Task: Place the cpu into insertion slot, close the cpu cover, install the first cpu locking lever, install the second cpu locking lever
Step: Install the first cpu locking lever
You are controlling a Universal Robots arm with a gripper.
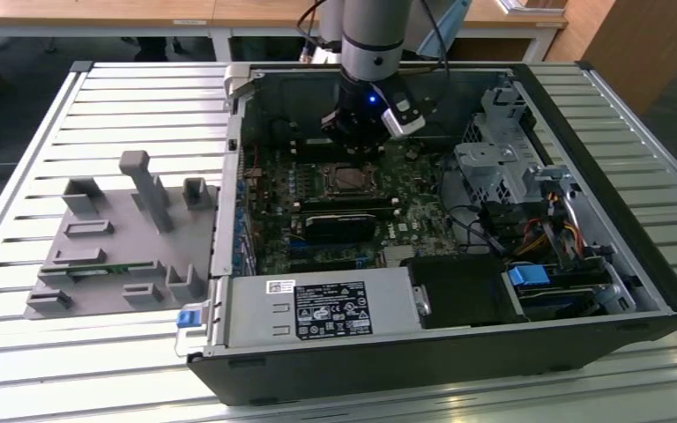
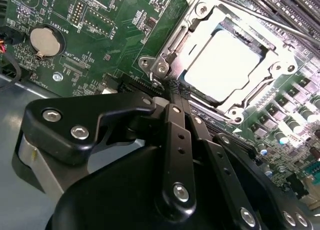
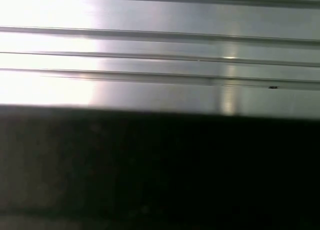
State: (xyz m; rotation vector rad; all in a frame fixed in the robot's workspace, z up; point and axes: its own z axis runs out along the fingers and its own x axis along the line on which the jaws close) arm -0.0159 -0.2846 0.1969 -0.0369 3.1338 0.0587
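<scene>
One arm reaches down into an open computer case [image 1: 621,291] that lies on its side on a slatted metal worktop [image 1: 68,370]. In the exterior view the hand [image 1: 356,134] hangs over the green circuit board [image 1: 427,225], just beyond the insertion slot [image 1: 347,179] as that view looks at it.

In the second wrist view the hand [image 2: 172,92] has its two black fingers [image 2: 172,135] pressed together, tips meeting with nothing between them. The tips sit right at the corner of the socket frame, near a screw; whether they touch the metal I cannot tell.

The cpu [image 2: 227,65] lies in the insertion slot with its silvery top up, flat and square to the frame. The cpu cover [image 2: 190,40] is down around it, its window showing the chip's top. A thin metal lever [image 2: 260,17] runs along the far side of the frame. A round coin battery [image 2: 44,41] sits well apart from the socket on the board.

Beside the case, at the exterior view's left, a grey fixture plate [image 1: 121,238] with upright blocks rests on the worktop. The first wrist view shows bright metal slats [image 3: 160,50] above a dark band
</scene>
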